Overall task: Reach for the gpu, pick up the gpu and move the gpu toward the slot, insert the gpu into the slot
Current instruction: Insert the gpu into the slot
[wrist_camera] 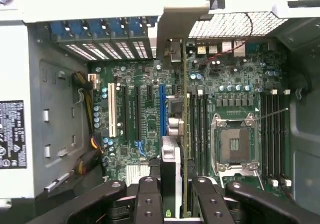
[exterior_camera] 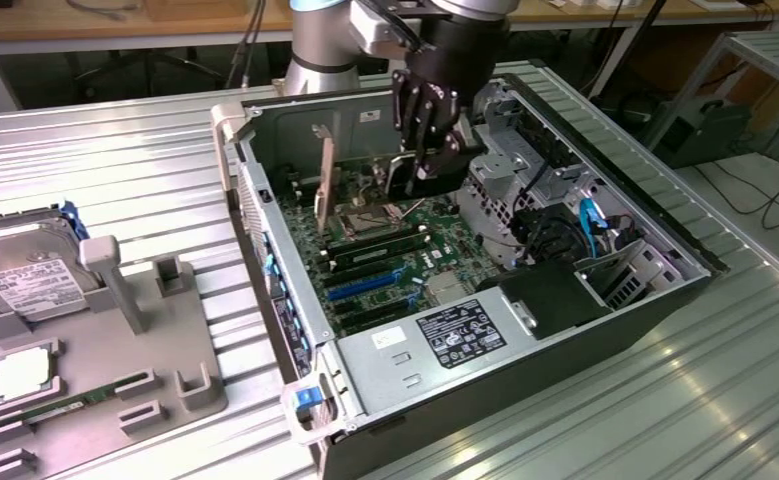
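The gpu [wrist_camera: 184, 134] hangs edge-on inside the open case [exterior_camera: 523, 350], its long edge pointing down at the motherboard [wrist_camera: 150, 124], probably so that its contact edge can meet a connector squarely. Its metal bracket [wrist_camera: 175, 28] sits at the rear wall of the case, near the row of blue latches [wrist_camera: 95, 28], where a card's bracket has to end up. In the exterior view the card [exterior_camera: 322, 185] stands upright over the board beside the CPU socket [exterior_camera: 362, 222].

The slot [wrist_camera: 162, 108], a blue strip, lies just beside the card's line and parallel to it; from the wrist view I cannot tell for certain whether the card is right over it or slightly off toward the black memory strips [wrist_camera: 200, 129].

The gripper [wrist_camera: 172, 199] has its fingers [wrist_camera: 148, 201] partly closed, pinching the top edge of the gpu from both faces. The hard drive [exterior_camera: 22, 280] rests in its holder [exterior_camera: 122, 380] on the counter [exterior_camera: 109, 160], well apart from the case.
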Controlling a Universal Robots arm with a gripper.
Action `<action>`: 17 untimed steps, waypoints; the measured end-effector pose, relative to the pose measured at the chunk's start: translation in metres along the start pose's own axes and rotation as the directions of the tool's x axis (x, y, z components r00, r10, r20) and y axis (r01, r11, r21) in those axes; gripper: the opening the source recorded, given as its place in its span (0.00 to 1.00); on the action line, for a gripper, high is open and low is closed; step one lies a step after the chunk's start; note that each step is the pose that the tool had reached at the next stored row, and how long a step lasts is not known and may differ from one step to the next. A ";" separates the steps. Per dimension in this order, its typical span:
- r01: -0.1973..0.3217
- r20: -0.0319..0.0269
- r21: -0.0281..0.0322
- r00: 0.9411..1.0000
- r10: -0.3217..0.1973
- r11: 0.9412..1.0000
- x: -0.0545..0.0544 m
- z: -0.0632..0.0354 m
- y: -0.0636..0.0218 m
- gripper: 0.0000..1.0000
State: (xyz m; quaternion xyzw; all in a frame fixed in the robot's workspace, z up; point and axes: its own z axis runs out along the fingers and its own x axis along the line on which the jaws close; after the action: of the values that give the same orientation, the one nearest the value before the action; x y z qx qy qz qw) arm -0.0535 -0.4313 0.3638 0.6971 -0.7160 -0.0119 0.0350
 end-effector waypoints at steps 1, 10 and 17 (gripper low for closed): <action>0.004 0.000 0.001 1.000 -0.004 1.000 -0.003 0.0012 0.0000 0.28; 0.050 -0.004 0.029 0.999 -0.050 0.998 -0.005 0.0084 -0.0014 0.28; 0.050 -0.004 0.038 0.999 -0.050 0.998 -0.006 0.0209 0.0011 0.28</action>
State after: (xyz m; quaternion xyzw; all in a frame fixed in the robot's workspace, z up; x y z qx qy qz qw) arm -0.0558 -0.4263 0.3429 0.7153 -0.6984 0.0019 0.0228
